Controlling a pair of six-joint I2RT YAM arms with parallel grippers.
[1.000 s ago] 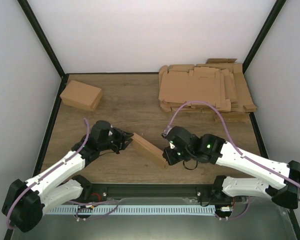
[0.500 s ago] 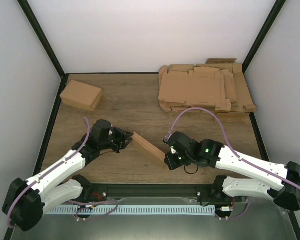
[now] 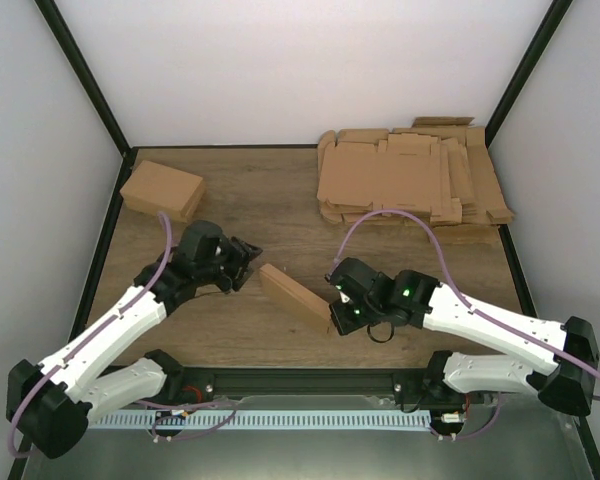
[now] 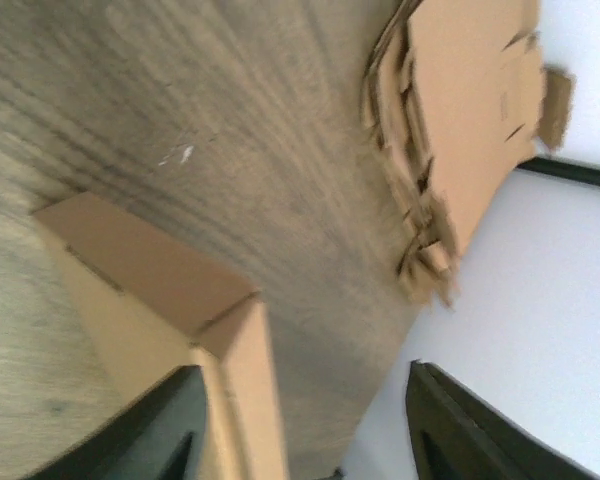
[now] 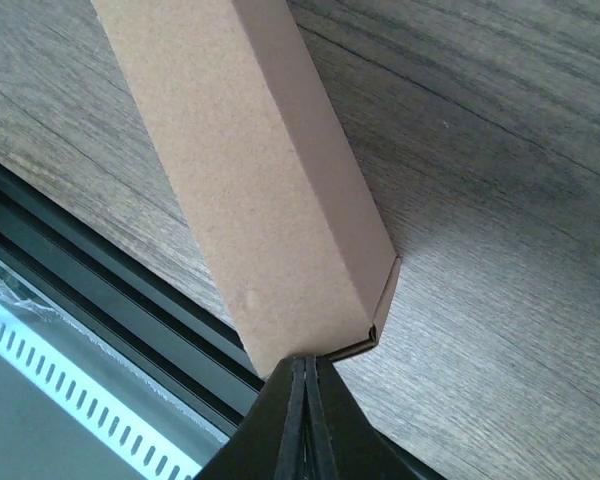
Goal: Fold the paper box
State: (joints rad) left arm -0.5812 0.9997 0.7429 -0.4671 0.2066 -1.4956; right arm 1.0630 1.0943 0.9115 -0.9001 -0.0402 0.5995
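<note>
Wood-grained bench [image 3: 280,205], white walls around it. Near its front edge, about midway across, lies the paper box [image 3: 295,297], a plain brown shallow cardboard oblong, folded up and set slantwise between the two arms. The right pincer [image 3: 332,322] is squeezed fully closed with its tips against the box's near right end; whether any cardboard is nipped between them I cannot tell. The left pincer [image 3: 248,262] gapes wide just beside the far left end, gripping nothing. Another matching brown cardboard box [image 3: 162,190] sits in the far left corner, and a thick pile of flat brown cardboard blanks [image 3: 410,175] lies far right.
</note>
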